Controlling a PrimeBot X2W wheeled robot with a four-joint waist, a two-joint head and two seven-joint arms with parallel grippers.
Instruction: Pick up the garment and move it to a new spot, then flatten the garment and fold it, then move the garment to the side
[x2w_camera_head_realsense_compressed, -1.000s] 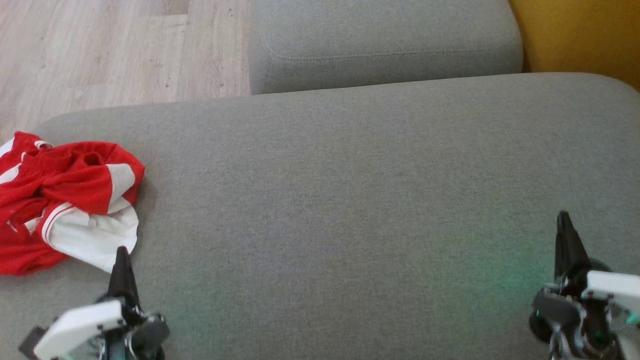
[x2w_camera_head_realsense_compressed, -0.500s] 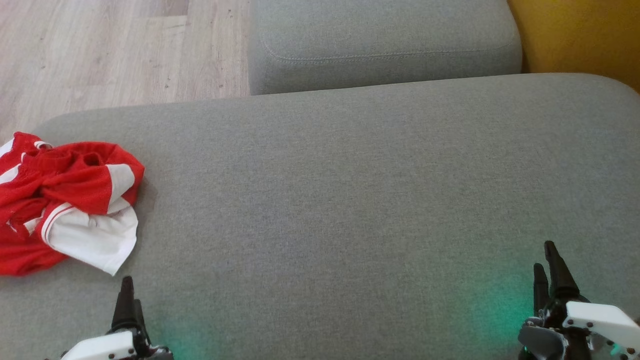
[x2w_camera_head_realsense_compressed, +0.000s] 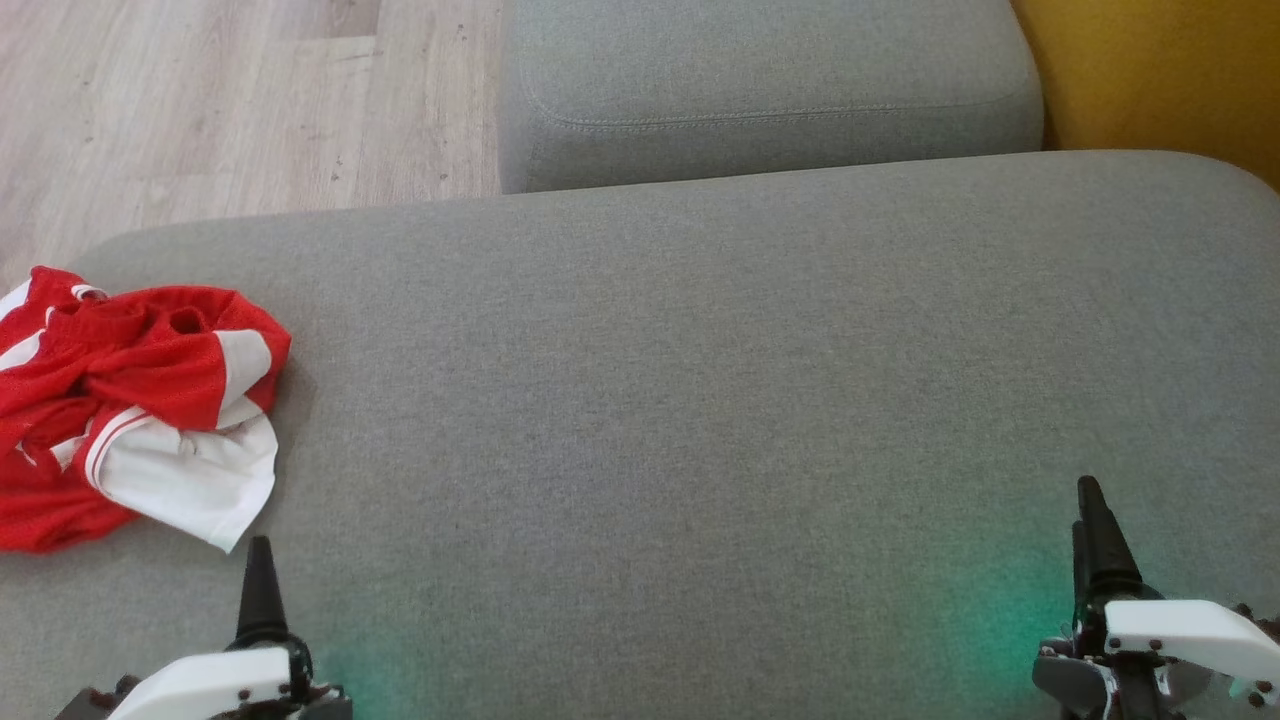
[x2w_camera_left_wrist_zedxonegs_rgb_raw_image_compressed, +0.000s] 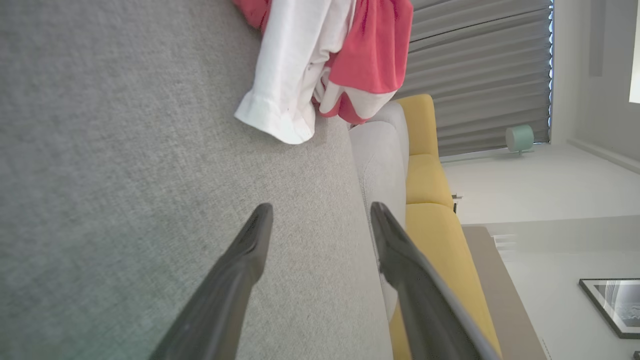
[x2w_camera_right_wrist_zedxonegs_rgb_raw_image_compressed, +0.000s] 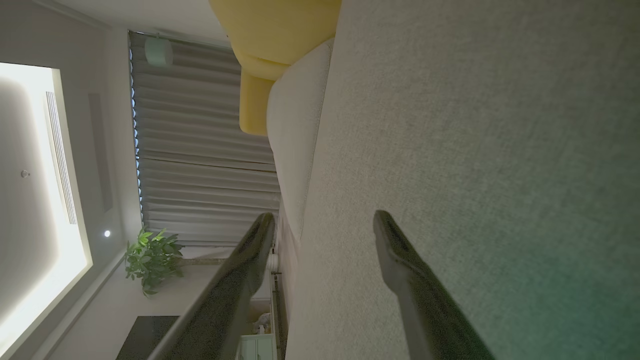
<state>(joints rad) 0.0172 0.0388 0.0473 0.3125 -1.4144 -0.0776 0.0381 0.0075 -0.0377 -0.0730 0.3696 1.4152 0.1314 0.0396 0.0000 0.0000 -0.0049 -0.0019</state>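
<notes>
Garment (x2w_camera_left_wrist_zedxonegs_rgb_raw_image_compressed: 300, 75) beyond parted jaws of left gripper (x2w_camera_left_wrist_zedxonegs_rgb_raw_image_compressed: 320, 212)

We noted that the left gripper (x2w_camera_head_realsense_compressed: 259, 565) and the right gripper (x2w_camera_head_realsense_compressed: 1088, 510) each carried long dark fingers (x2w_camera_left_wrist_zedxonegs_rgb_raw_image_compressed: 235, 280) tapering to narrow, rounded tips. In the wrist views these were matte charcoal with a fine grainy surface. Behind each set sat a smooth white housing (x2w_camera_head_realsense_compressed: 1180, 625) with rounded corners, dotted with small dark screws (x2w_camera_head_realsense_compressed: 1150, 643), and under the right one we recorded a dark grey, rounded wrist body (x2w_camera_head_realsense_compressed: 1060, 675).
</notes>
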